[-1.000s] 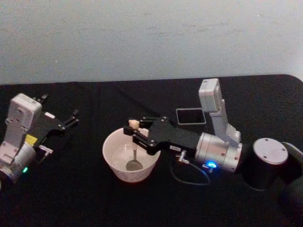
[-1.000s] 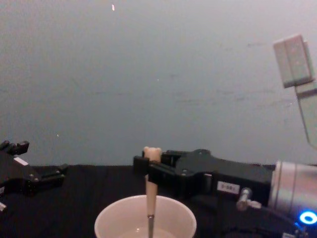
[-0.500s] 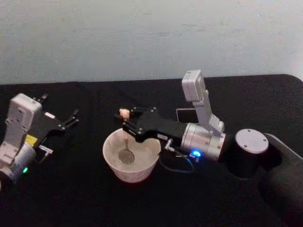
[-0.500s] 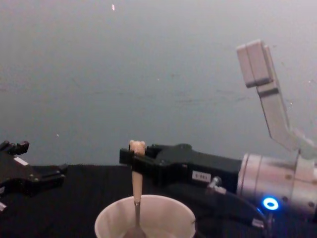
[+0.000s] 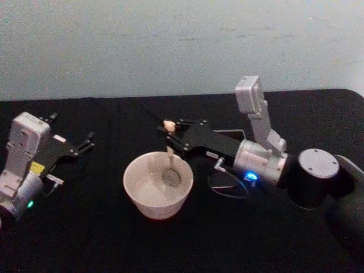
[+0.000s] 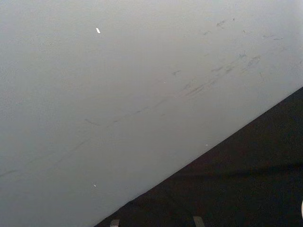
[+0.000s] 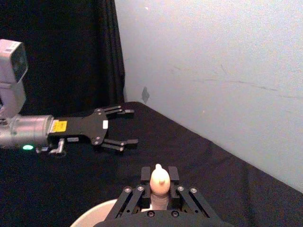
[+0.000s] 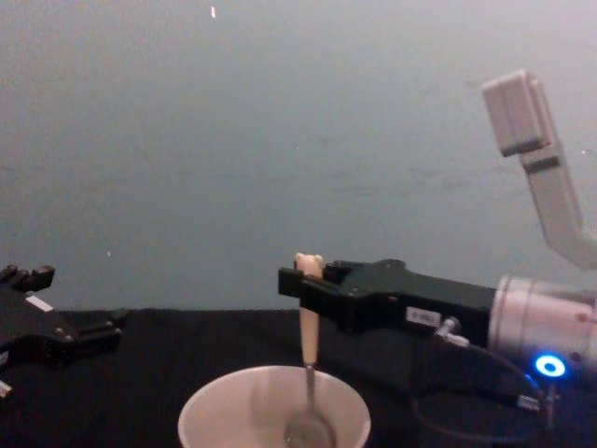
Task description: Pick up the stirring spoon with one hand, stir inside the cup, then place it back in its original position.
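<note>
The cream cup stands at the table's middle, seen low in the chest view. My right gripper reaches in from the right, shut on the stirring spoon just below its bear head. The spoon hangs upright, its metal bowl down inside the cup on the far right side. The right wrist view looks down on the bear head clamped between the fingers. My left gripper rests open at the left, apart from the cup. The original position is hidden behind my right arm.
A black cloth covers the table up to a pale wall. My right arm's wrist camera sticks up well to the right of the cup. A cable loops beside the cup's right side. Bare cloth lies in front of the cup.
My right gripper has swept the spoon across the cup, from its left side to its far right side. The spoon's bowl stayed inside. The left arm has not moved.
</note>
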`<state>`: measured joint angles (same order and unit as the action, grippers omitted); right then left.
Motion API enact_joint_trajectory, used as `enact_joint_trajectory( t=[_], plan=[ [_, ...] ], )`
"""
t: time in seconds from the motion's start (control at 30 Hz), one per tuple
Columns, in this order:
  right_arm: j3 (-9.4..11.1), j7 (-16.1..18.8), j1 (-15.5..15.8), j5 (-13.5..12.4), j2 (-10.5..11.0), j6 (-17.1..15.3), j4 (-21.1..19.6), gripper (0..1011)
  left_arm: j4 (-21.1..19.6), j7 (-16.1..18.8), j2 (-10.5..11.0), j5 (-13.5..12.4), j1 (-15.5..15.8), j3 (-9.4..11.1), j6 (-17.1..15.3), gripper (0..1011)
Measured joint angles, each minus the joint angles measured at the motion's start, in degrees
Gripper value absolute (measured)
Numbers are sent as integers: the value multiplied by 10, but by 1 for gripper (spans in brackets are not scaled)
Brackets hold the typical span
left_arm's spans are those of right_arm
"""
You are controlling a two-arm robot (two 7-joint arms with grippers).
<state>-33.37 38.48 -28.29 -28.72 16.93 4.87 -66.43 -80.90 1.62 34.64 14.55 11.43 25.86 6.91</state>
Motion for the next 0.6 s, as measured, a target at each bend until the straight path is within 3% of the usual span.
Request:
enact_joint_trajectory(
  t=[0.2, 0.37, 0.6],
  plan=[
    [4, 11, 24, -7, 25, -10, -43, 213, 0, 0, 0, 0, 0, 0, 0, 1001],
    [-6, 29, 51, -16, 46, -22, -89, 213, 0, 0, 0, 0, 0, 0, 0, 1001],
    [-19, 31, 52, -23, 38, -26, -93, 213, 0, 0, 0, 0, 0, 0, 0, 1002]
  ],
)
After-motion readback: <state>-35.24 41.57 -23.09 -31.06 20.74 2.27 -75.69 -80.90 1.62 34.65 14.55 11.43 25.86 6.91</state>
